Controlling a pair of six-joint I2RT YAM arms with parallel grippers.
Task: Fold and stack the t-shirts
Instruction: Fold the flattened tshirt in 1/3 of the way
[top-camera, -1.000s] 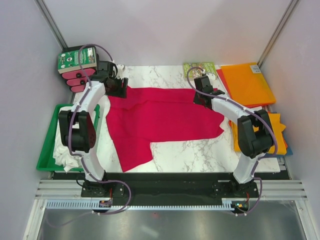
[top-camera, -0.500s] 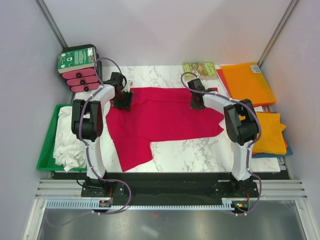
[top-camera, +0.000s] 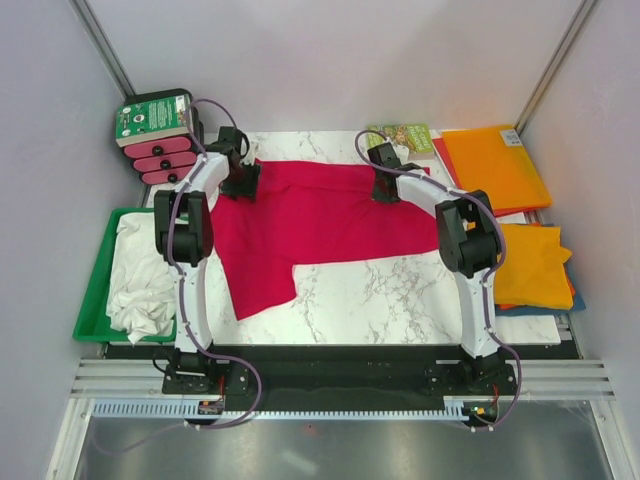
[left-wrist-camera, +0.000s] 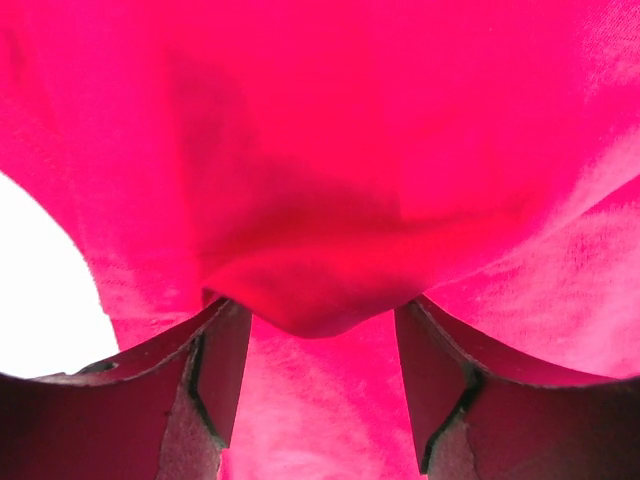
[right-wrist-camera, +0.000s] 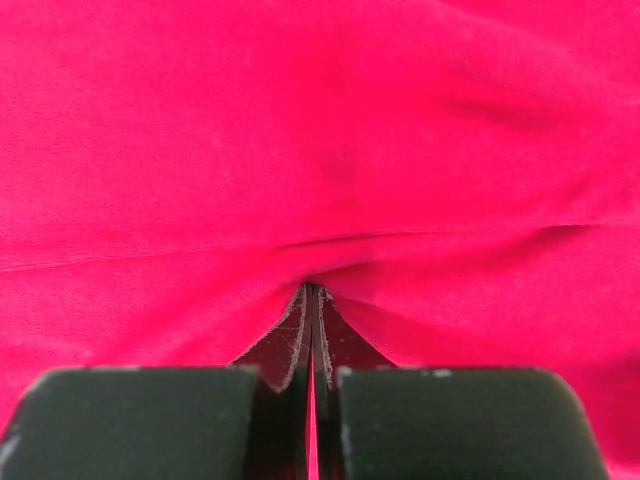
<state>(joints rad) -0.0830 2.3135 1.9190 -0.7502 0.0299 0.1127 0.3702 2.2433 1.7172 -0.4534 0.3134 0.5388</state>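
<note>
- We judge the step in hand to be spreading the red shirt (top-camera: 320, 220) flat by its far edge, with no fold made yet.
- The left gripper (top-camera: 240, 182) sits at the shirt's far left corner. In its wrist view the fingers (left-wrist-camera: 215, 370) stand partway apart, and a loose fold of cloth rises at their tips. We read that as an open gripper, holding nothing.
- The right gripper (top-camera: 384, 188) sits on the far edge, toward the right. Its fingers (right-wrist-camera: 290, 350) are pressed together on a thin layer of the red cloth.
- To do this well, we should move both arms together and level, with the edge taut between them, so the body drags flat and not skewed.
- The left grip is bulky, so we should watch that the wad does not slip or leave a crease at that corner on release.
- We should lay the edge on the table (top-camera: 400, 290) short of the book (top-camera: 400, 135), then let go.
- The shirt lies across the middle of the table, mostly flat. Its near left part runs toward us as a narrower flap, so the outline is uneven.
- The cloth is plain crimson and soft, with shallow wrinkles near both grippers.
- A white shirt (top-camera: 140, 285) lies crumpled in the tray (top-camera: 92, 300) at the left, and orange shirts (top-camera: 495, 165) lie to the right.
</note>
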